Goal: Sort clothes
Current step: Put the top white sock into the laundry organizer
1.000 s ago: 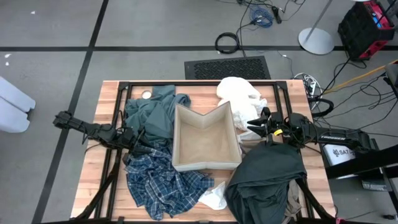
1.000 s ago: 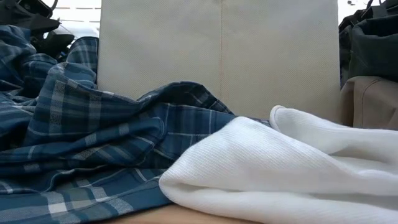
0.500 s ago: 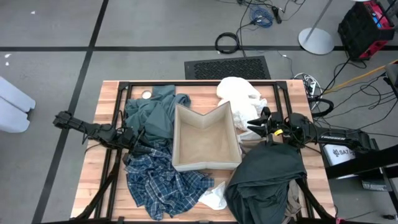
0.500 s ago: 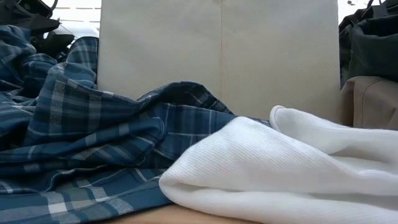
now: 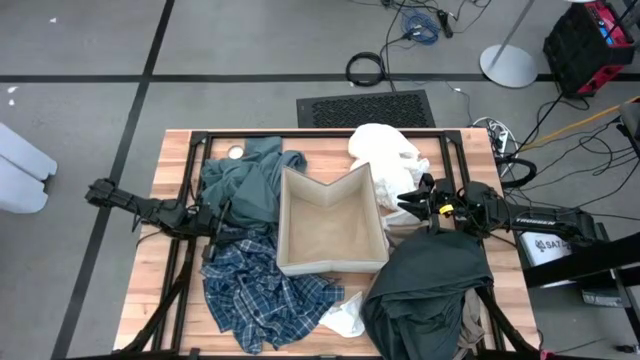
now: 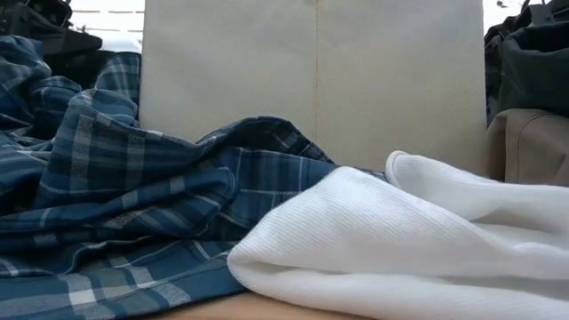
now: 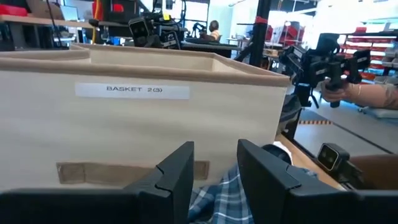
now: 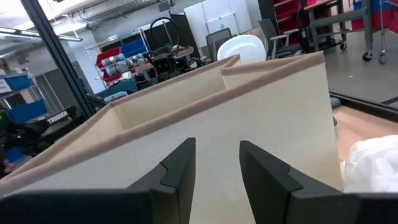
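Note:
Clothes lie around a beige fabric box (image 5: 332,225). A teal-green garment (image 5: 245,185) is at its far left and a blue-and-white plaid one (image 5: 260,290) at its near left. One white garment (image 5: 385,160) is heaped at the far right. A dark grey-green garment (image 5: 430,285) lies at the near right, over a khaki tan one (image 5: 470,320). My left gripper (image 5: 222,225) points level at the box's left wall, above the teal and plaid cloth, open and empty (image 7: 216,168). My right gripper (image 5: 405,205) points level at the box's right wall, open and empty (image 8: 217,165).
A small white cloth (image 5: 345,318) lies at the near edge, between the plaid and dark garments. The box bears a label (image 7: 132,90). Black frame bars (image 5: 320,133) run along the table's far side. A person's hand (image 7: 367,93) shows in the room beyond.
My left gripper has rolled a little about its own pointing line while staying in place. The clothes and the box have not moved.

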Action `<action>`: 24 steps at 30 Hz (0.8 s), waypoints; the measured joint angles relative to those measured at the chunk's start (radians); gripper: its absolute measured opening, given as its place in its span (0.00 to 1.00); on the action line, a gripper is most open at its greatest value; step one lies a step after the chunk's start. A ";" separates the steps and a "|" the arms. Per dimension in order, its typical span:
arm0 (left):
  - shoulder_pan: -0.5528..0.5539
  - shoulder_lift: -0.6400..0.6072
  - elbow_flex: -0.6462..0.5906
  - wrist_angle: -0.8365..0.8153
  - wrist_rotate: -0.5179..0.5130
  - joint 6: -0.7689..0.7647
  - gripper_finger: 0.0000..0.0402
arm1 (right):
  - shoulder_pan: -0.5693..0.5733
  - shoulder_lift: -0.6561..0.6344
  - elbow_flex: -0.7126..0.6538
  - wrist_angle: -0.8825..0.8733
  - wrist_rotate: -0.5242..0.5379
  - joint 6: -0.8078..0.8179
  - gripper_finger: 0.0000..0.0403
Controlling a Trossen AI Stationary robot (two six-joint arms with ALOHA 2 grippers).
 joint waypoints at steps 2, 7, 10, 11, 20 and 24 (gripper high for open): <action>0.000 0.000 0.000 0.005 -0.023 -0.016 0.33 | 0.000 0.000 0.000 0.000 0.000 -0.010 0.28; 0.000 0.000 0.000 0.090 -0.062 -0.122 0.33 | 0.000 0.000 0.000 0.000 0.000 -0.090 0.28; 0.000 0.002 0.000 0.157 -0.138 -0.055 0.33 | 0.000 0.000 0.000 0.004 0.001 -0.111 0.28; 0.000 0.002 0.000 0.188 -0.164 -0.048 0.33 | 0.000 0.000 0.000 0.005 0.001 -0.108 0.28; 0.001 0.001 0.023 0.516 -0.380 0.099 0.33 | -0.001 0.000 0.019 0.210 0.166 -0.136 0.28; 0.000 0.001 0.108 0.423 -0.387 0.102 0.33 | -0.001 0.020 0.132 0.090 0.187 -0.166 0.28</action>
